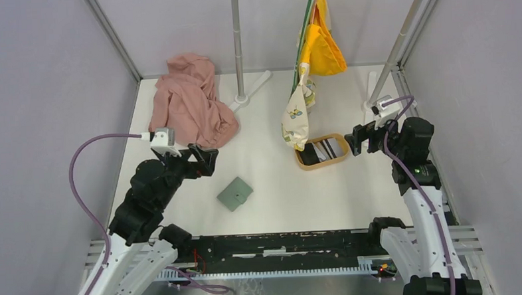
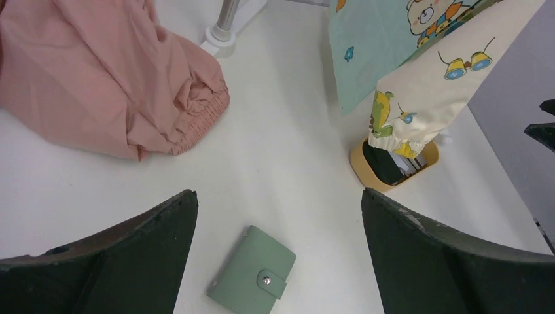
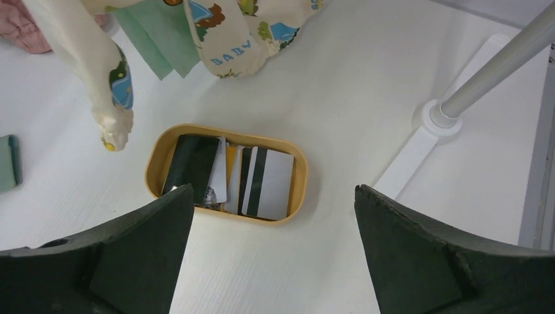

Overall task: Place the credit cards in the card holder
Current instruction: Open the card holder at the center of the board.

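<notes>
Dangling garment [image 3: 98, 65] over credit cards' [image 3: 268, 183] tray [image 3: 152, 170]

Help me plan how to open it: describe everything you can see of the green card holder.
The card holder is a small, roughly square sage-green wallet, smooth and leather-like, folded shut by a tab with a metal snap. It lies flat, turned diagonally, on the white table. Nothing else touches it; the open left pincer hangs nearby, apart from it.

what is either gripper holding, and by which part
Nothing: left gripper open, empty, near the sage-green wallet; right gripper open, empty, near the black and white cards in the oval wooden tray.
</notes>
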